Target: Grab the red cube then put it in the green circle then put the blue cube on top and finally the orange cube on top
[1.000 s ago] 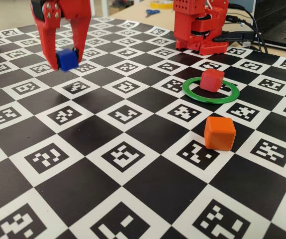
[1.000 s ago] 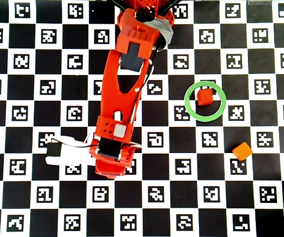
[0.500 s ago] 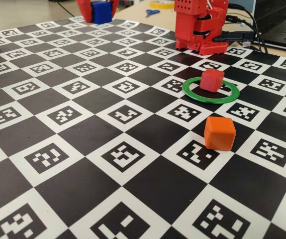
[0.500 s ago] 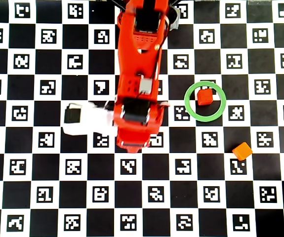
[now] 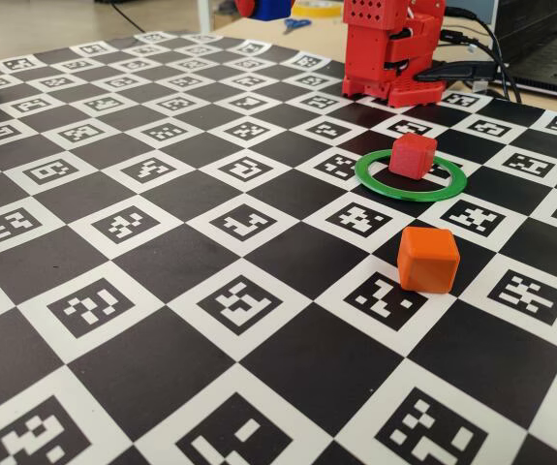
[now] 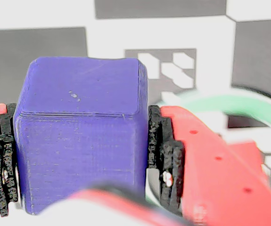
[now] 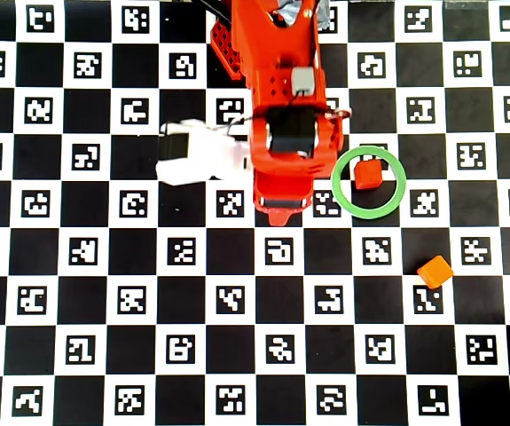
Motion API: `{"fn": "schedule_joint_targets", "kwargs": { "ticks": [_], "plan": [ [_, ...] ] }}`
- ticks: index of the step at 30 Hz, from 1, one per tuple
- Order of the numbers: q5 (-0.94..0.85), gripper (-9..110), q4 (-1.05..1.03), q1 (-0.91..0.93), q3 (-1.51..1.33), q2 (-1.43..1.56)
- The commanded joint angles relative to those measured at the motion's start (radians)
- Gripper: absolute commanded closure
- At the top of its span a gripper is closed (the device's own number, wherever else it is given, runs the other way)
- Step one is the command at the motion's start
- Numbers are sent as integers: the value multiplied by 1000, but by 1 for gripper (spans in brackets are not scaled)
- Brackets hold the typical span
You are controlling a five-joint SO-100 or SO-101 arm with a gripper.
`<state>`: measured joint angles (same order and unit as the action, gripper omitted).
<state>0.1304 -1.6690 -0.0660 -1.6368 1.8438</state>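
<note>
Red cube sat inside green circle; gripper clenched blue cube, unstacked; orange cube waited toward board's right edge

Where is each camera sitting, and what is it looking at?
Fixed view: low at the table's edge, facing the arm's base across the board.
Wrist view: on the gripper, looking at the blue cube it holds.
Overhead view: above, looking down on the arm.
Fixed and overhead views share the red cube in the green circle and the orange cube.
</note>
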Motion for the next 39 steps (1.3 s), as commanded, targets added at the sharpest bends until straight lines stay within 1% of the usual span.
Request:
{"fn": "schedule_joint_targets", "kwargs": {
  "ticks": [1, 4, 10, 20, 27, 33, 39],
  "plan": [
    [57, 93, 44, -64, -74, 135],
    [104, 94, 87, -112, -161, 201],
    [218, 96, 117, -202, -241, 259],
    [339, 96, 141, -405, -305, 247],
    [390, 96, 206, -528, -341, 225],
    [426, 96, 276, -565, -336, 133],
    [437, 96, 344, -549, -351, 54]
  ]
}}
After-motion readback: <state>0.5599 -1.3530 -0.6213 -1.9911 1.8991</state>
